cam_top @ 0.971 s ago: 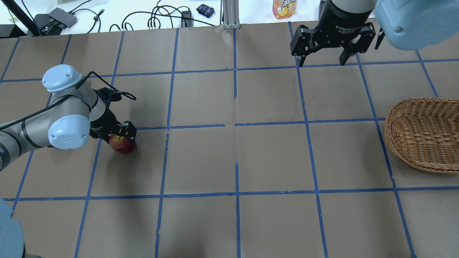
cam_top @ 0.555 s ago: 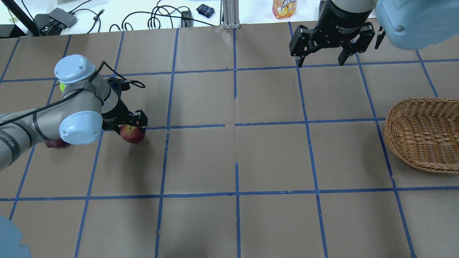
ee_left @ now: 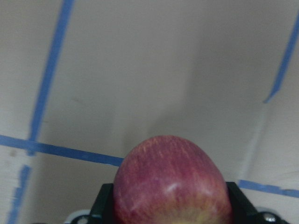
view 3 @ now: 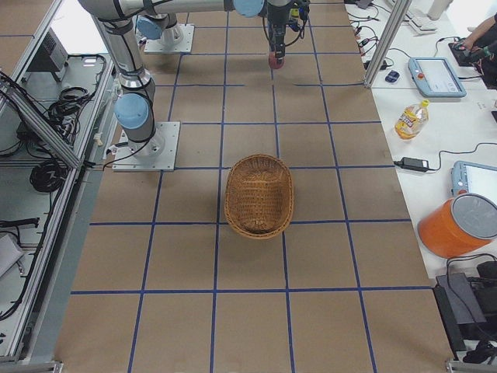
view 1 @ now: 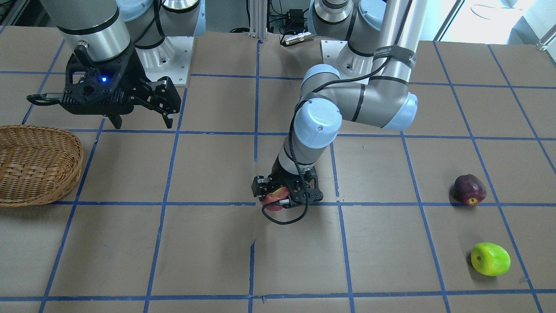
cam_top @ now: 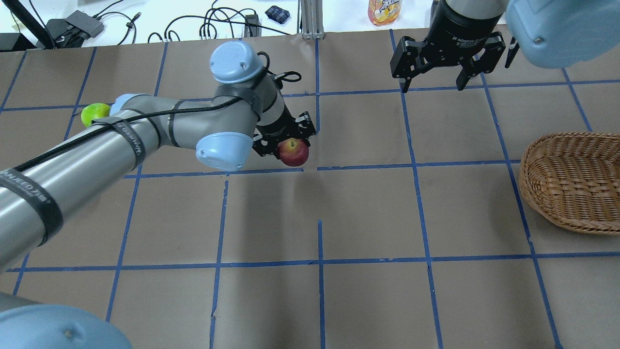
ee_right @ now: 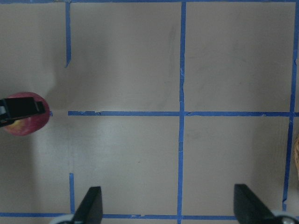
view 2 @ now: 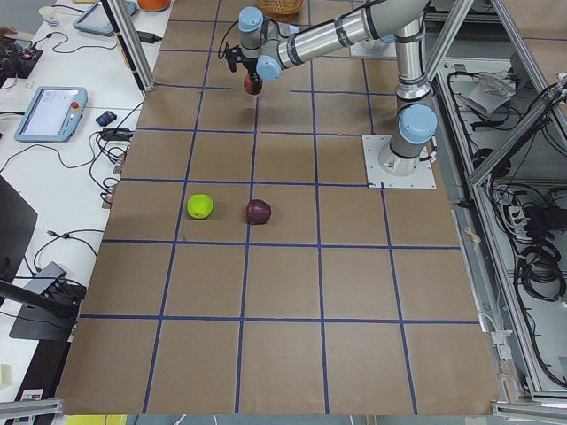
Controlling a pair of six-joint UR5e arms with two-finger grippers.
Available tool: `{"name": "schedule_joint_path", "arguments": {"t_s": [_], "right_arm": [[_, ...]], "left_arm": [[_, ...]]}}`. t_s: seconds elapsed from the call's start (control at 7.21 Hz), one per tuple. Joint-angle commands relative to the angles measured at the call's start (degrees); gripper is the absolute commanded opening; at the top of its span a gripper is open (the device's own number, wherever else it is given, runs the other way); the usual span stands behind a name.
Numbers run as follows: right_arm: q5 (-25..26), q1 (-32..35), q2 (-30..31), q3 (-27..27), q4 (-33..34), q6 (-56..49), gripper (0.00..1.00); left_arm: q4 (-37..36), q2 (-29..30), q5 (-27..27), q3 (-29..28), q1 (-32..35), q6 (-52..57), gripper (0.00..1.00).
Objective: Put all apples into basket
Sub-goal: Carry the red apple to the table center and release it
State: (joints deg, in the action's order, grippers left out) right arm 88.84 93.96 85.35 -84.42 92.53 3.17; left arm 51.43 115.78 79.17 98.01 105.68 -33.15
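My left gripper (cam_top: 289, 143) is shut on the red speckled apple (cam_top: 293, 151) and holds it above the table's middle; the apple fills the left wrist view (ee_left: 172, 183) and shows in the front view (view 1: 275, 199). The maroon apple (view 1: 469, 189) and the lime green apple (view 1: 490, 259) lie on the table at the robot's left end; only the green one (cam_top: 94, 114) shows overhead. The wicker basket (cam_top: 574, 182) sits at the right edge, empty. My right gripper (cam_top: 437, 82) hangs open and empty at the far right, its fingertips (ee_right: 91, 205) wide apart.
Brown paper with blue tape grid lines (cam_top: 319, 167) covers the table. A juice bottle (cam_top: 384, 10), cables and a small pouch (cam_top: 277, 13) lie beyond the far edge. Tablets and an orange bucket (view 3: 458, 227) stand on the side bench.
My left arm has swung right and away from the robot, carrying the red apple from the left side to the table's middle. The green apple is now uncovered. The right gripper has stayed put.
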Motion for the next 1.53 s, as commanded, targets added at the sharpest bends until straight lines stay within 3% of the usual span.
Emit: {"name": "schedule_joint_path", "arguments": {"t_s": [0.0,0.14,0.28,0.42,0.55,0.69,0.83,0.97,1.11,1.39], "right_arm": [[-0.1,0.0,0.0,-0.3,0.0,0.0,1.00],[-0.1,0.0,0.0,-0.4,0.0,0.0,1.00],[0.0,0.0,0.0,-0.6,-0.1,0.0,1.00],[0.0,0.0,0.1,-0.7,-0.1,0.0,1.00],[-0.2,0.2,0.1,-0.8,-0.1,0.1,1.00],[-0.4,0.5,-0.2,-0.7,0.2,0.9,1.00],[-0.4,0.7,-1.1,-0.7,0.9,2.5,1.00],[-0.5,2.7,-4.0,-0.7,1.8,7.2,1.00],[-0.5,7.5,-8.2,-0.8,8.0,9.8,1.00],[0.2,14.1,-18.6,-1.0,17.7,17.5,1.00]], "left_arm": [[-4.5,5.6,-0.3,-0.5,3.3,-2.2,0.75],[-4.7,7.2,1.8,-0.7,3.3,-1.9,1.00],[-4.8,7.1,4.5,-2.0,2.7,1.6,1.00],[-1.9,4.5,4.7,-4.1,-1.0,11.6,1.00],[8.1,1.5,4.4,-8.5,-6.1,13.6,1.00],[20.8,-1.0,5.2,-12.3,-12.9,25.8,1.00],[25.5,-3.1,5.5,-12.2,-22.2,37.5,1.00],[26.0,-3.9,5.9,-11.3,-32.5,51.7,1.00],[25.0,-2.6,5.7,-9.1,-42.6,67.2,1.00],[20.5,-1.3,6.2,-7.3,-52.1,81.7,1.00]]}}
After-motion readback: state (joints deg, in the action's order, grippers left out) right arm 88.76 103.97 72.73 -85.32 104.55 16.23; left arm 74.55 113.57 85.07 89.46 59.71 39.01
